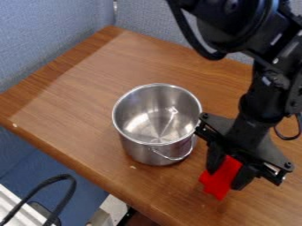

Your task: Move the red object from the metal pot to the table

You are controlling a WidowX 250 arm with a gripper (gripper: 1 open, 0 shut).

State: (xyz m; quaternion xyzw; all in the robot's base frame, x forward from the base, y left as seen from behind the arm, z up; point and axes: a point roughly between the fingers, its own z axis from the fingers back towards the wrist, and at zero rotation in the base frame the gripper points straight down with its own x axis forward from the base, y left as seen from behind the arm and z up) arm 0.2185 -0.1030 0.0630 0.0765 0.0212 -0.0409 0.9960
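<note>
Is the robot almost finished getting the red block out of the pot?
Nearly. The pot looks empty, so the block is already out. The gripper is shut on it, upright, beside the pot near the table edge. Left: let go with it resting on the table.
</note>
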